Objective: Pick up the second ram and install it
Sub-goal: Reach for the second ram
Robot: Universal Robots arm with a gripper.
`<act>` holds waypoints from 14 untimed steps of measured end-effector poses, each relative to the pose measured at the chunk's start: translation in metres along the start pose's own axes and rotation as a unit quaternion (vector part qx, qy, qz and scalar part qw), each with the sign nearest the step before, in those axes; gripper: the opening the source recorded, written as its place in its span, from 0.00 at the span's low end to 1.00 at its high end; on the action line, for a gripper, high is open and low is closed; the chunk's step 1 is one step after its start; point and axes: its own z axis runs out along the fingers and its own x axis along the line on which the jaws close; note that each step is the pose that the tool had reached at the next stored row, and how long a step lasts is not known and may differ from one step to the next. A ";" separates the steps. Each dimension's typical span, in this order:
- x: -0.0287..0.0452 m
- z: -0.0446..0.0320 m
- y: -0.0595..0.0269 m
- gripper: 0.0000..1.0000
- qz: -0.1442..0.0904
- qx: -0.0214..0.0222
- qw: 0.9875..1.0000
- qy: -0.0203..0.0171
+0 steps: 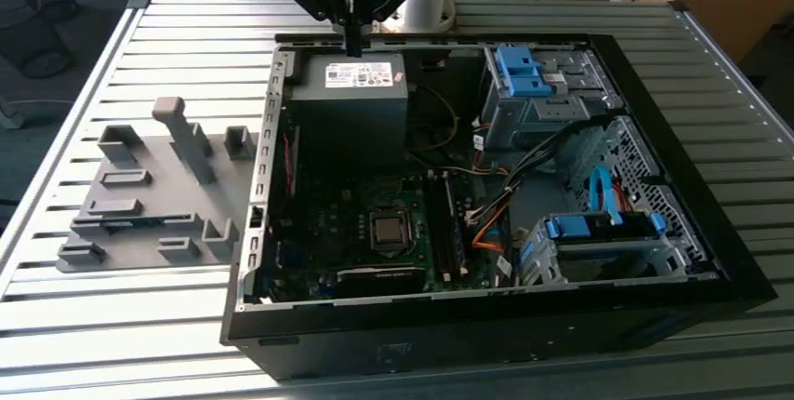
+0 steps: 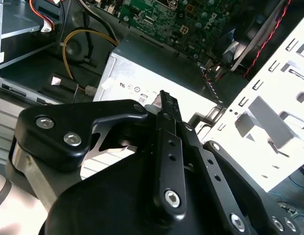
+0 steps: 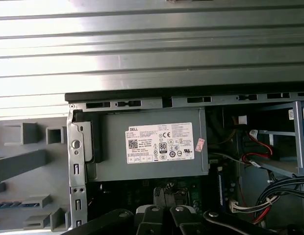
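Hovering at upper centre above the power supply point(image 1: 348, 79), the gripper point(image 1: 355, 46) shows jaws pinched together, apparently empty. The second ram point(image 1: 130, 224) seemingly lies unpicked in the grey holder point(image 1: 159, 197), left.

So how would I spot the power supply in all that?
Find the open black computer case on the slatted table. In its corner nearest the gripper sits a grey box. Unlike the blue-tabbed drive cages nearby, it carries a white label.
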 end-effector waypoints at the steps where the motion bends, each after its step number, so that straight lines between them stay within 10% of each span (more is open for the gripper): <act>1: 0.0006 0.0000 0.0000 0.11 0.000 0.000 1.000 0.000; 14: 0.0056 0.0000 -0.0004 0.11 0.000 0.000 1.000 0.000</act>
